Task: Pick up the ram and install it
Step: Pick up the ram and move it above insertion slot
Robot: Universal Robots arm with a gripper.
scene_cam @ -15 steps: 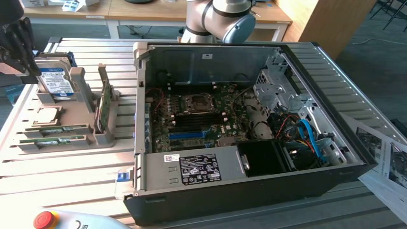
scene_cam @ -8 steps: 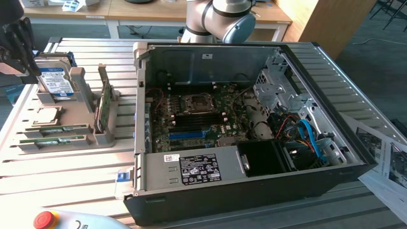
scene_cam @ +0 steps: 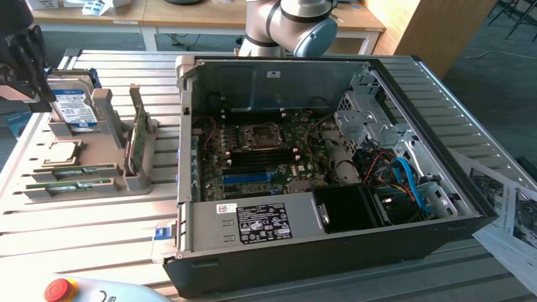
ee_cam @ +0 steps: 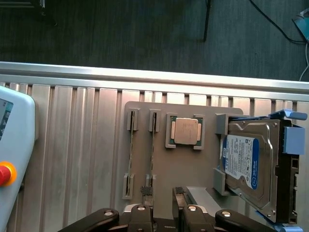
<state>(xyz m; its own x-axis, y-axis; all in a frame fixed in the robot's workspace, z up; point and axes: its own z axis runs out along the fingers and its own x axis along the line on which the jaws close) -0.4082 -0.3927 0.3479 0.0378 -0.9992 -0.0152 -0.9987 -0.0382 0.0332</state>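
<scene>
Two ram sticks (ee_cam: 132,154) (ee_cam: 152,154) stand on edge in slots of a grey holder (ee_cam: 186,166); in the exterior view they are thin green strips (scene_cam: 71,171) (scene_cam: 71,187) at the holder's front. Another green board (scene_cam: 138,135) stands upright in a bracket. My gripper (ee_cam: 166,212) hangs above the holder, open, with bare holder surface between its fingers (ee_cam: 145,212). Both fingertips are much higher than the nearer ram stick, not gripping it. In the exterior view the gripper (scene_cam: 24,75) is a dark shape at the far left, over the holder.
An open computer case (scene_cam: 470,214) with its motherboard (scene_cam: 251,157) fills the exterior view's middle. The holder also carries a blue-labelled hard drive (ee_cam: 246,164) and a square processor chip (ee_cam: 186,131). A pendant with a red stop button (ee_cam: 5,173) and papers (scene_cam: 512,214) lie on the slatted table.
</scene>
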